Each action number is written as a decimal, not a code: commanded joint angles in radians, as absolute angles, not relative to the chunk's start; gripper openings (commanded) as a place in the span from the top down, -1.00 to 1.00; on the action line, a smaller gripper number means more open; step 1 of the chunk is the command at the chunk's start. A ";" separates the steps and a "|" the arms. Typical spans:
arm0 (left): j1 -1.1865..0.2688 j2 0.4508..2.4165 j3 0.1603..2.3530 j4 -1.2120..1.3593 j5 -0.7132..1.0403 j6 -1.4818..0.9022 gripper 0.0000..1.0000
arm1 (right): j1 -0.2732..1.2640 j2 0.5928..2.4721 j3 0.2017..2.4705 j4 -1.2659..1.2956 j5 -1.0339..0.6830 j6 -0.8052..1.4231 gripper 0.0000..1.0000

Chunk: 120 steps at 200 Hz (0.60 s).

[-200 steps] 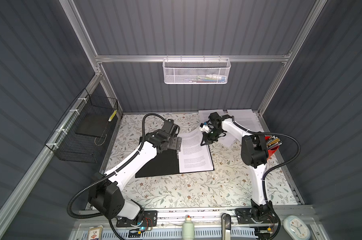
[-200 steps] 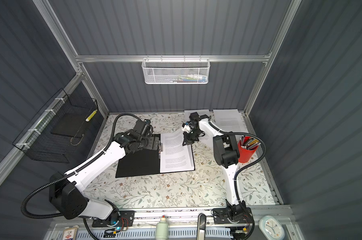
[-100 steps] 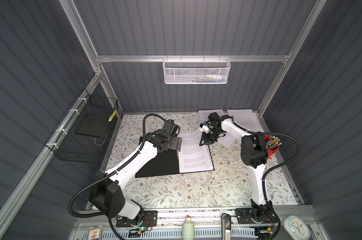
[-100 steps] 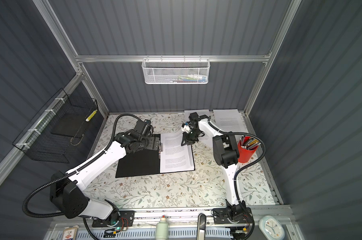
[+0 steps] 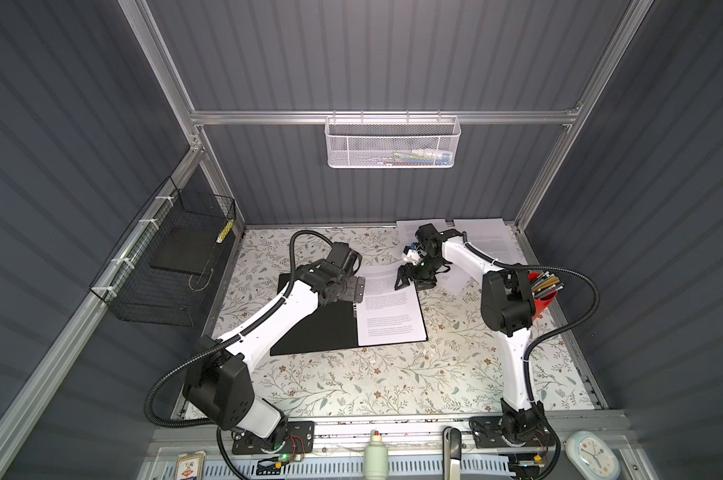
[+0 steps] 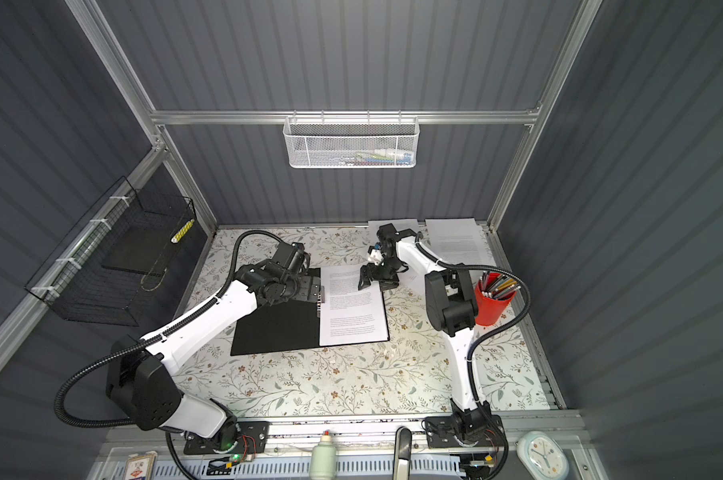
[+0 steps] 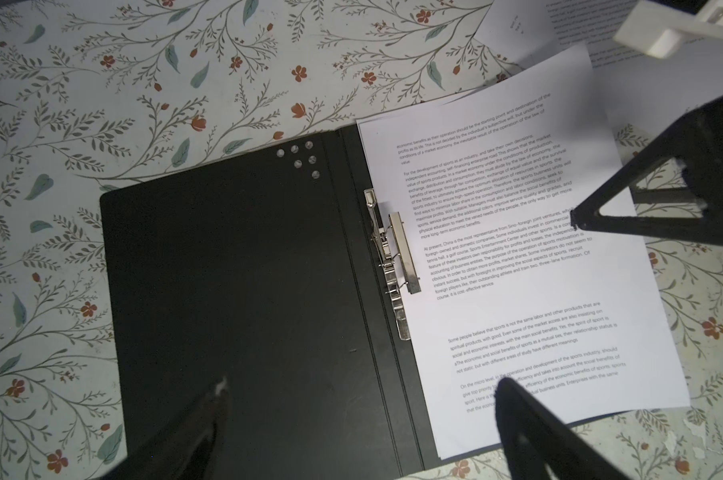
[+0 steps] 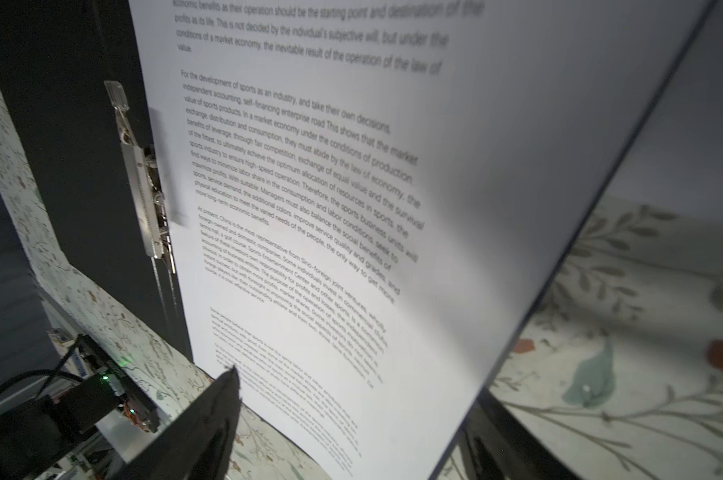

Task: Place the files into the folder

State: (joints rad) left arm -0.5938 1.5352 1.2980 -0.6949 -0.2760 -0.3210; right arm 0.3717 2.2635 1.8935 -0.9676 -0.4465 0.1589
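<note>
Files (image 5: 389, 309) have one sheet on the open folder's (image 5: 314, 328) right half beside the spine clip (image 7: 393, 253) and other sheets (image 5: 486, 239) near the back wall, so with the right gripper (image 5: 411, 279) and left gripper (image 7: 362, 382) both jaws apart, seat that sheet's edge against the clip before you fetch more.

Both top views looked steeply down from high over the whole table (image 5: 351, 382). The left wrist camera hung close above the open folder (image 7: 235, 291); the right wrist camera sat very near its printed sheet (image 8: 455, 124), seen in every view.
</note>
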 commanded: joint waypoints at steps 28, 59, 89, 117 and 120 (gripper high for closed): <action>-0.557 1.712 1.492 -0.769 -0.253 -0.453 -1.00 | 0.355 2.165 1.843 -0.915 -0.250 0.236 -0.98; -0.478 1.829 1.562 -0.698 -0.176 -0.505 -0.81 | 0.330 2.083 1.725 -0.809 -0.322 0.261 -0.98; -0.428 2.002 1.698 -0.667 -0.106 -0.483 -0.62 | 0.314 2.043 1.615 -0.722 -0.423 0.304 -0.98; -0.423 2.141 1.843 -0.649 -0.056 -0.410 -0.54 | 0.304 2.002 1.492 -0.622 -0.501 0.347 -0.98; -0.421 2.154 1.855 -0.646 -0.053 -0.406 -0.54 | 0.302 1.997 1.482 -0.616 -0.500 0.350 -0.98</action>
